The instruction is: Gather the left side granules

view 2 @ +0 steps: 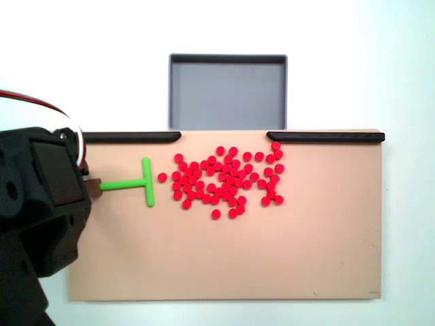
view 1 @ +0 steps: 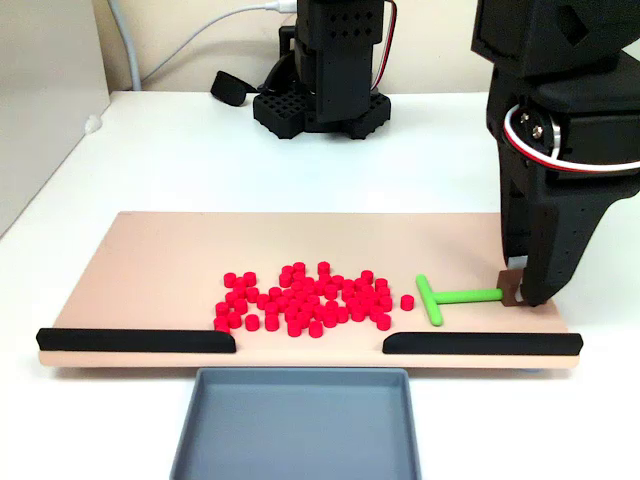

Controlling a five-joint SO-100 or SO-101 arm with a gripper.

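Gripper [view 1: 520,292] is clamped on the green T-shaped pusher [view 1: 452,296] stem; keep its crossbar flat on the board [view 1: 150,270] and sweep squarely into the granules [view 1: 305,300] lying mid-board just beside it.

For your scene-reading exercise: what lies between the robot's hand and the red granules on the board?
The green T-shaped pusher lies there: the hand is at its stem end, and its crossbar faces the granules, with one stray bead nearest. Both fixed views show this.
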